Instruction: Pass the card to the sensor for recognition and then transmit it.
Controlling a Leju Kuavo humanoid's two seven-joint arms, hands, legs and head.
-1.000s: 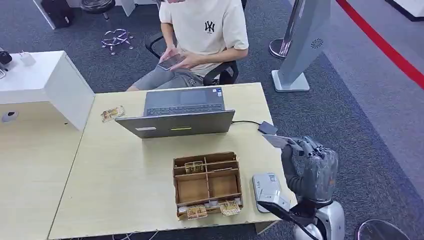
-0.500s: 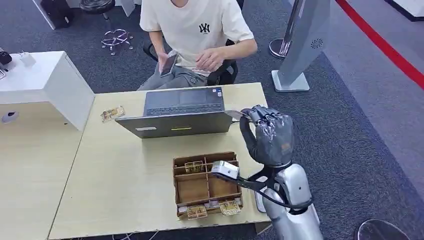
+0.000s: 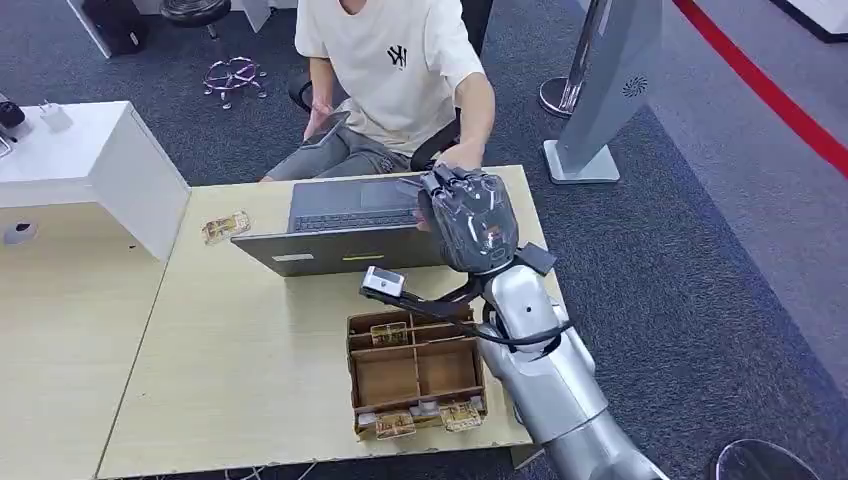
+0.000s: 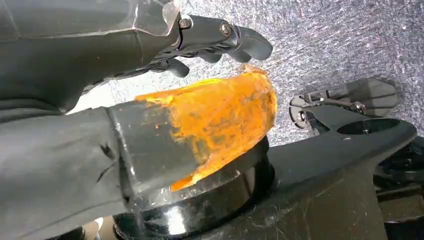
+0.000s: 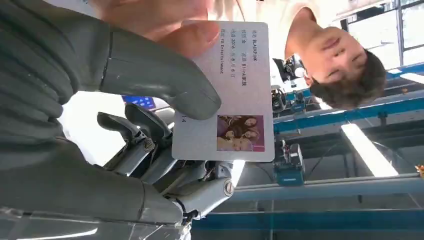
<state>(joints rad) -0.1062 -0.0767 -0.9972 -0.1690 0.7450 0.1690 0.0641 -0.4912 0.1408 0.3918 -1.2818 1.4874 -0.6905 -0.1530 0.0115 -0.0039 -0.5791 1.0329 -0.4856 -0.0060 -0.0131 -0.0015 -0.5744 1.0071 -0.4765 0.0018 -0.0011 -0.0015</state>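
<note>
Right hand [image 3: 468, 215] at upper centre of head view pinches ID card [image 5: 234, 90] by one end; person's fingers [image 5: 170, 25] touch far end. Card thin, stiff, light, glossy, likely slippery: grip flat faces. Left hand [image 4: 150, 55] holds nothing, fingers apart.

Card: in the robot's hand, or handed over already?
In both: the right hand pinches the card, thumb on its face, while a person's fingers grip its edge.

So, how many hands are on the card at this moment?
2. The robot's right hand pinches the card under its thumb. A person's hand, coming from across the table, touches the card's other end. Fingers behind the card may be hidden.
</note>
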